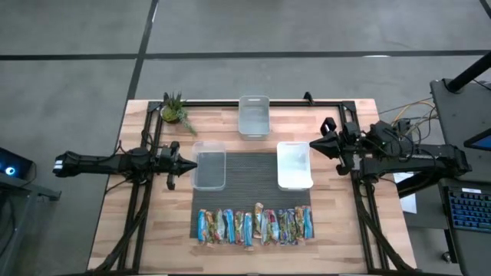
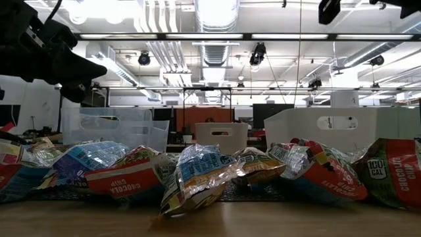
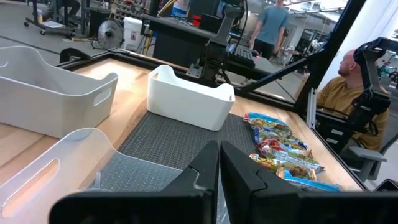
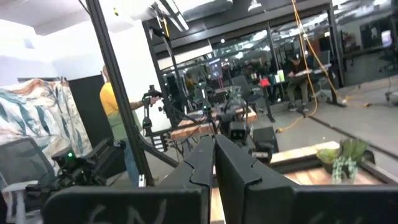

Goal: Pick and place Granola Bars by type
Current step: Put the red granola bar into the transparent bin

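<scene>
Several granola bars (image 1: 255, 226) in shiny blue, green and reddish wrappers lie side by side in a row on the dark mat (image 1: 253, 178) near the table's near edge; in the low view the bars (image 2: 197, 172) fill the foreground. My left gripper (image 1: 189, 162) is shut, empty, at the table's left beside the clear bin (image 1: 209, 169), and its shut fingers (image 3: 219, 163) show in the left wrist view. My right gripper (image 1: 314, 146) is shut, empty, raised at the table's right beside the white bin (image 1: 294, 165). In the right wrist view the shut right gripper (image 4: 213, 155) points out over the room.
A third clear bin (image 1: 254, 116) stands at the far middle of the table. A small potted plant (image 1: 175, 112) sits at the far left corner. A black frame (image 1: 245, 103) runs around the table. People (image 3: 348, 87) sit and stand beyond the table.
</scene>
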Action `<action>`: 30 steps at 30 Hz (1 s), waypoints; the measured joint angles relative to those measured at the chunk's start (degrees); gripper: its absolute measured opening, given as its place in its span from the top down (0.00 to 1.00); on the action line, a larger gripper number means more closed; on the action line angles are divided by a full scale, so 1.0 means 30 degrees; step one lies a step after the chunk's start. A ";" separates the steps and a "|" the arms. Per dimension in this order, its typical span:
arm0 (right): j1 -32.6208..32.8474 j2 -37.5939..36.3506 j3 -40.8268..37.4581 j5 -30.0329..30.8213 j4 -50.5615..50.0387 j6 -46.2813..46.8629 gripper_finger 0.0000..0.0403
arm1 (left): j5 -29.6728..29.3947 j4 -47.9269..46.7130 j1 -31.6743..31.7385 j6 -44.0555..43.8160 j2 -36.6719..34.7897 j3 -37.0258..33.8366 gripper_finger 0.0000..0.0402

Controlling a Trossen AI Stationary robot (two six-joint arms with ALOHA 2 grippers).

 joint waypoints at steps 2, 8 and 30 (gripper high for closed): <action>0.0000 0.0007 0.0612 0.0004 -0.0650 -0.0054 0.98 | -0.0007 0.0019 0.0007 0.0000 0.0000 0.0000 1.00; 0.0000 0.0567 0.3255 0.0004 -0.4666 -0.0002 0.98 | -0.0022 0.0078 0.0007 0.0000 0.0000 0.0000 1.00; 0.0593 0.6098 1.0995 -0.0966 -1.3263 0.0362 0.98 | 0.0015 0.0260 0.0007 0.0000 0.0000 0.0000 1.00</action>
